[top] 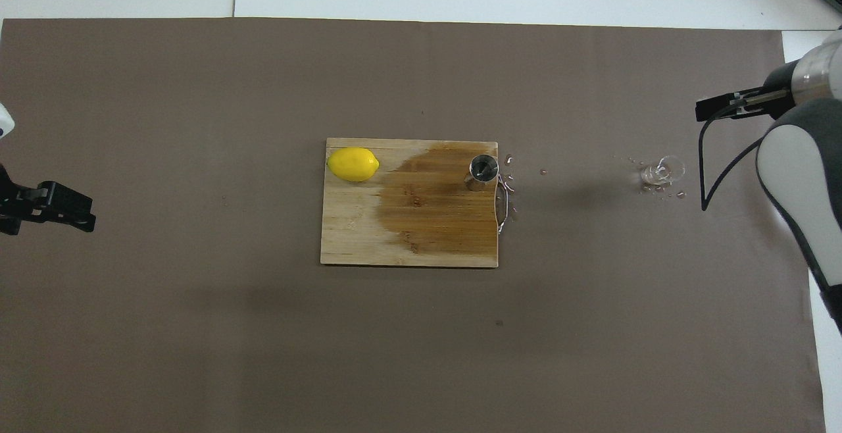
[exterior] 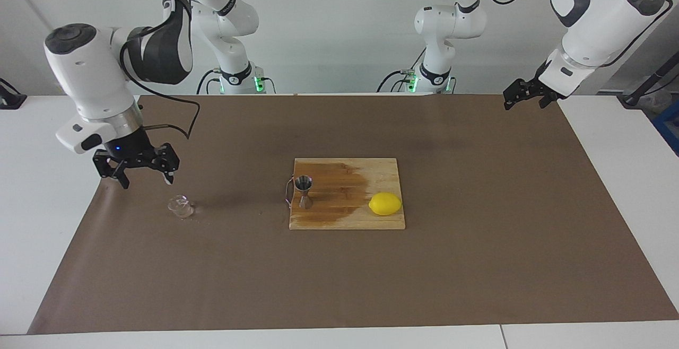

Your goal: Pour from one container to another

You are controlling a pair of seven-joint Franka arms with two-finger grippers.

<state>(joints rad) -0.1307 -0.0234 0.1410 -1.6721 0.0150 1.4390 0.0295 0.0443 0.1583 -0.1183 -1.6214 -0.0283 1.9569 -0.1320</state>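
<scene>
We find the board (exterior: 347, 194) mid-worktop (exterior: 339, 280), the jigger (exterior: 304, 191) upright on its end toward the right arm, the lemon (exterior: 385, 203) on its other end, and the glass cup (exterior: 180, 206) off the board, well toward the right arm's end.

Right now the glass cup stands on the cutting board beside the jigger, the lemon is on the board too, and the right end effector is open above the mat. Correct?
Not quite. The glass cup stands on the brown mat toward the right arm's end, not on the cutting board. The facing view shows it. The jigger and lemon are on the board, and the right end effector is open above the mat.
</scene>
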